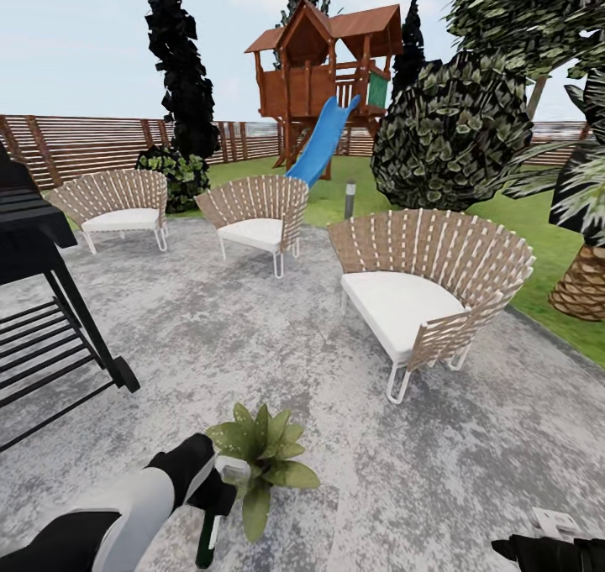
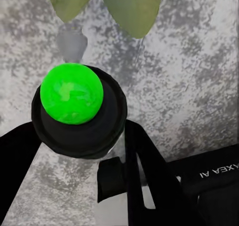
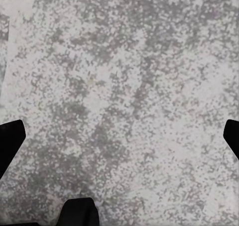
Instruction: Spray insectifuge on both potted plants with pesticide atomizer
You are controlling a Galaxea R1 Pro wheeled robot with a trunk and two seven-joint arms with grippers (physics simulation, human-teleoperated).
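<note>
Your left gripper [image 1: 220,490] is clamped on the pesticide atomizer [image 1: 207,537], its whitish head just beside the broad light-green potted plant [image 1: 265,454] on the grey patio [image 1: 252,345]. Your right gripper [image 3: 119,136] hangs spread wide over bare paving.

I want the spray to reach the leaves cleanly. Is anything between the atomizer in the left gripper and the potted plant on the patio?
Nothing visible. The left gripper holds the pesticide atomizer right beside the potted plant, and only bare grey patio lies around them. The chairs stand well beyond the plant.
</note>
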